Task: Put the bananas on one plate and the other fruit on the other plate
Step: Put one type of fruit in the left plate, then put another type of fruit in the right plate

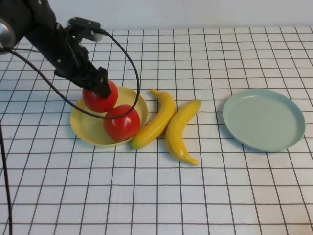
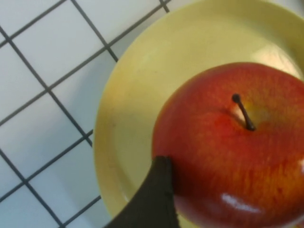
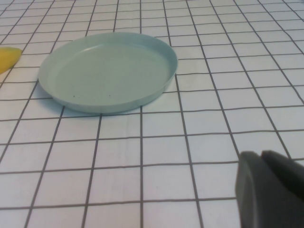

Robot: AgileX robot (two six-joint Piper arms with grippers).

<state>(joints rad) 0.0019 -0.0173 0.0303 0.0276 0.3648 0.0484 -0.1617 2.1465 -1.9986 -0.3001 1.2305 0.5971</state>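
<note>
My left gripper (image 1: pixel 101 89) is over the pale yellow plate (image 1: pixel 83 128) and is open at a red apple (image 1: pixel 98 100), which sits low in the plate's far part. One dark finger (image 2: pixel 159 194) presses against that apple (image 2: pixel 228 152) in the left wrist view. A second red apple (image 1: pixel 122 123) lies in the same plate, nearer me. Two yellow bananas (image 1: pixel 156 120) (image 1: pixel 181 129) lie side by side on the table between the plates. The pale blue-green plate (image 1: pixel 264 119) is bare at the right. My right gripper (image 3: pixel 270 190) is out of the high view; it is shut, low over the table near that plate (image 3: pixel 107 69).
A black cable (image 1: pixel 132 68) loops from the left arm over the yellow plate. The white gridded tablecloth (image 1: pixel 161 196) covers the table. A banana tip (image 3: pixel 8 58) shows at the edge of the right wrist view.
</note>
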